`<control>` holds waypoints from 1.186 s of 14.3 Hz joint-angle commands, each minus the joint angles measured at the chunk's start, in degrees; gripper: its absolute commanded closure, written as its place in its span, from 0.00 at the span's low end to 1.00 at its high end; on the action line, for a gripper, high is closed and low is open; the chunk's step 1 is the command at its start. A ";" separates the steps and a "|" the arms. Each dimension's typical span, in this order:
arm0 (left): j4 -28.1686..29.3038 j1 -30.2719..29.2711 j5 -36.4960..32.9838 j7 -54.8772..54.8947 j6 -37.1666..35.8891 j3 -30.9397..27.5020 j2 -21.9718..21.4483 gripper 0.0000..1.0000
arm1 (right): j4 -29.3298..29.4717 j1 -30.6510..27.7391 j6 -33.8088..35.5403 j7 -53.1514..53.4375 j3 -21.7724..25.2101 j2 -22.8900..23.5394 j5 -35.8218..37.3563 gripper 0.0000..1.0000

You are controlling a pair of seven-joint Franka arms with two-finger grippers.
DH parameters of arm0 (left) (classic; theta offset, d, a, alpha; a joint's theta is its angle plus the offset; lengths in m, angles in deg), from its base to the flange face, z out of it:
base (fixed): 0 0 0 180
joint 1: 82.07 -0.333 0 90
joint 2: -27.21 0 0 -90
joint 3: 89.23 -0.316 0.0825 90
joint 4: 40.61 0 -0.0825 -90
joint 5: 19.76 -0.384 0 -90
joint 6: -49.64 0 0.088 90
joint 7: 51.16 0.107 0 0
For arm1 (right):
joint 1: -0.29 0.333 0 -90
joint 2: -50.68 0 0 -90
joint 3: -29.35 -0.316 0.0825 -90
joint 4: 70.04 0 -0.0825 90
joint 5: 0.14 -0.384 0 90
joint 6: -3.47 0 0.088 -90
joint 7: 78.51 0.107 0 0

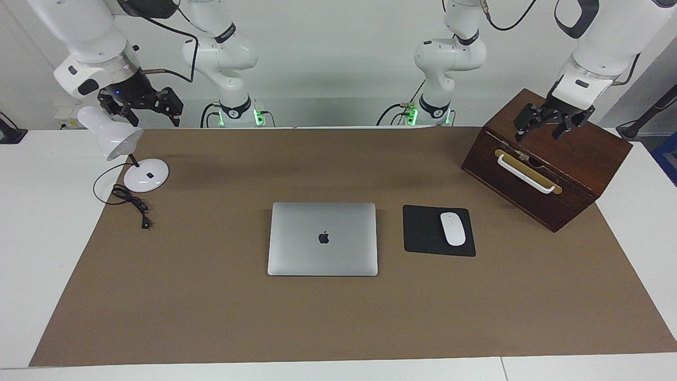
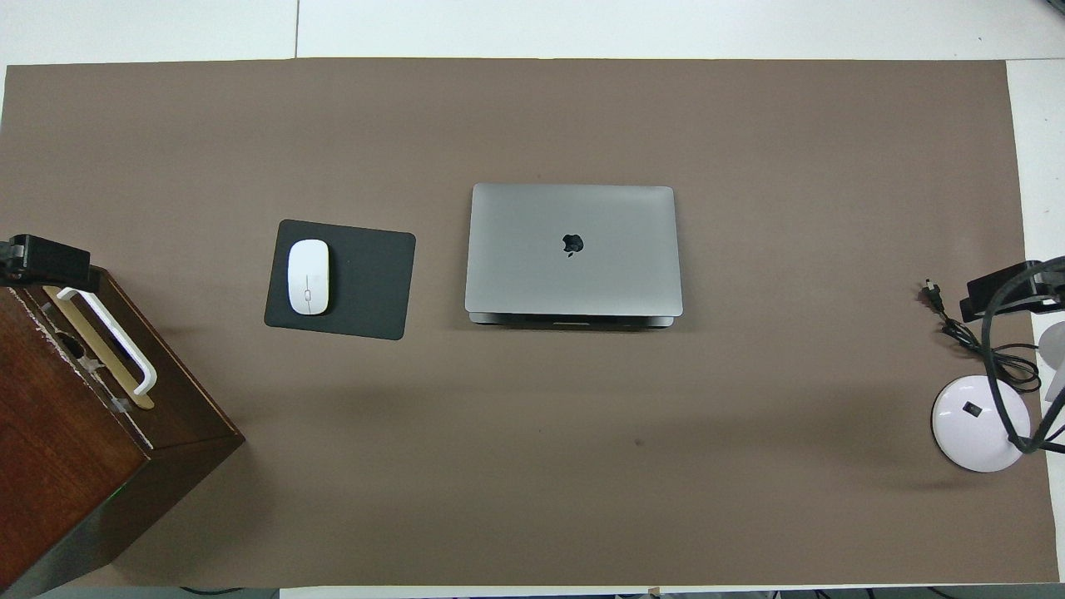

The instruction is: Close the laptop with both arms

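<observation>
Both jaws hang open and empty: my left gripper [image 1: 547, 127] over the box [image 1: 576, 159], my right gripper [image 1: 140, 104] over the lamp [image 1: 113, 135]. Midway between them the laptop [image 1: 322, 238] lies mid-desk, lid already down, long axis running arm to arm, so I judge neither nearer.

Silver-grey laptop [image 1: 322, 238] lies shut, logo up, mid-table beside the black mouse pad [image 1: 426, 233]
</observation>
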 commanded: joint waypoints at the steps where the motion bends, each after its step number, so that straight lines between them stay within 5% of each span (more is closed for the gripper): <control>1: 0.38 0.15 -0.17 -0.66 -0.08 -0.16 -0.52 0.00 | -1.96 -0.65 -3.57 1.17 -0.40 -0.53 -0.92 0.00; 17: 0.47 -0.20 0.27 -0.57 0.45 -0.07 -0.51 0.00 | -4.77 -0.65 -10.87 1.34 -0.31 -0.88 -1.10 0.00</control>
